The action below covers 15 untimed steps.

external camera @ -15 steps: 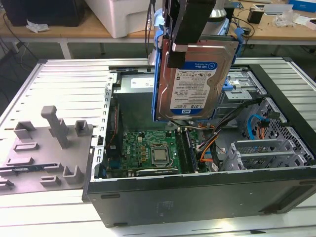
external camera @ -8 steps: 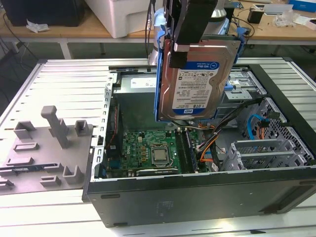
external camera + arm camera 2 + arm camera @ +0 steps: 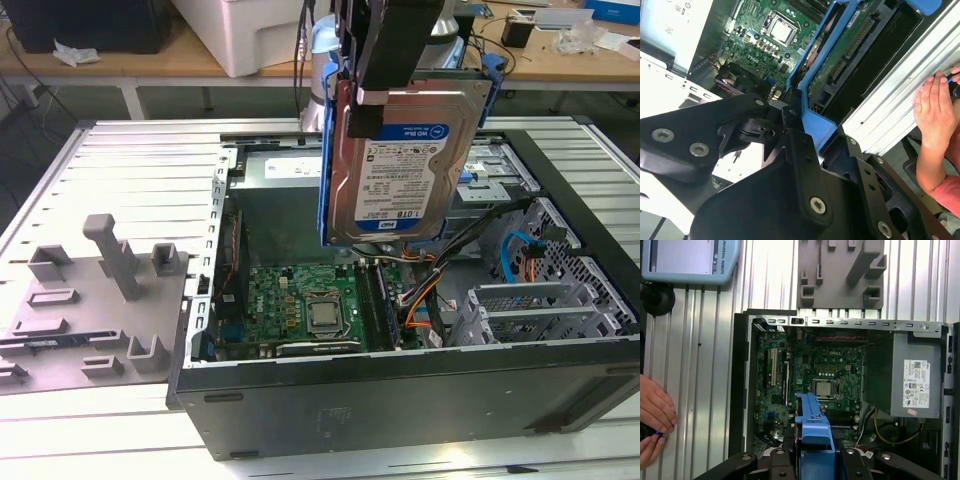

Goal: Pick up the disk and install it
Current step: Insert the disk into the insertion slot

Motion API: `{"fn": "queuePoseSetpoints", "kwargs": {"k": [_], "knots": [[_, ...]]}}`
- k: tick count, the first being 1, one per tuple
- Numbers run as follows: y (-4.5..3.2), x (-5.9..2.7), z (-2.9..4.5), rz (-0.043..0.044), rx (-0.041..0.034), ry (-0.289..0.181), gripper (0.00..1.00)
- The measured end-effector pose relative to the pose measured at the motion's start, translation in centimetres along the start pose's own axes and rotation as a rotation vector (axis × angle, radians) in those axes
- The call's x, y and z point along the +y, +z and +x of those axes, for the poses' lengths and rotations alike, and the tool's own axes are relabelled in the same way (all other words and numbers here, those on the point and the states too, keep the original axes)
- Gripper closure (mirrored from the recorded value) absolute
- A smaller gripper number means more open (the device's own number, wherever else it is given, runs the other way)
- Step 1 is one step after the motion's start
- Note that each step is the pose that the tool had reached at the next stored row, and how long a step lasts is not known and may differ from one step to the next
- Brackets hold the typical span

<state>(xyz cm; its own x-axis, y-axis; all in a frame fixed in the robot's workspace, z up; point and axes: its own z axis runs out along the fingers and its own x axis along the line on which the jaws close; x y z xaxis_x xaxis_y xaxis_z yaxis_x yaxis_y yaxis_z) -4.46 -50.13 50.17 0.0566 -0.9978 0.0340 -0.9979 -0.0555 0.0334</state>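
Disk (image 3: 400, 165), blue-railed, hangs upright with the fingers (image 3: 390, 45) clamped on its upper edge, raised above the open computer case (image 3: 400, 400). Below lies the motherboard (image 3: 290, 300); a grey power supply (image 3: 912, 375) sits at one end of the case.

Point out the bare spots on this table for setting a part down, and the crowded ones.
Bare, in the exterior view: the ribbed table beyond the grey fixture plate at the left, and the strip nearer the camera than the computer case. Crowded: inside the case, with motherboard, cables and drive cage; the tool holds the disk above it.
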Motion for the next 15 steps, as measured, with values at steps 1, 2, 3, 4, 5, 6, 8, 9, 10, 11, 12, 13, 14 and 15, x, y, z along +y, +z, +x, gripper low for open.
{"fn": "queuePoseSetpoints", "kwargs": {"k": [1, 2, 3, 4, 5, 6, 8, 9, 10, 11, 12, 13, 14, 15], "knots": [[0.0, 0.0, 0.01, 0.001, -0.0006, 0.0, 0.63], [0.0, 0.0, 0.01, 0.0021, -0.0015, 0.0, 0.63], [0.01, 0.0, 0.03, 0.0039, -0.0033, 0.0, 0.63], [0.01, 0.0, 0.04, 0.0041, -0.0032, 0.0, 0.63], [0.01, 0.01, 0.05, 0.0041, -0.0036, 0.0, 0.63], [0.01, 0.02, 0.15, 0.005, -0.0108, 0.0, 0.63], [0.01, 0.02, 0.26, 0.0058, -0.0139, 0.0, 0.63], [0.02, 0.03, 0.38, 0.0063, -0.0152, 0.0, 0.63], [0.03, 0.03, 0.45, 0.0066, -0.0157, 0.001, 0.63], [0.03, 0.04, 0.51, 0.0067, -0.016, 0.002, 0.63], [0.04, 0.04, 0.57, 0.0069, -0.0165, 0.006, 0.63], [0.03, 0.04, 0.57, 0.007, -0.0166, 0.009, 0.63], [0.04, 0.03, 0.58, 0.007, -0.0168, 0.014, 0.63], [0.04, 0.0, 0.59, 0.0068, -0.0173, 0.023, 0.63]]}}
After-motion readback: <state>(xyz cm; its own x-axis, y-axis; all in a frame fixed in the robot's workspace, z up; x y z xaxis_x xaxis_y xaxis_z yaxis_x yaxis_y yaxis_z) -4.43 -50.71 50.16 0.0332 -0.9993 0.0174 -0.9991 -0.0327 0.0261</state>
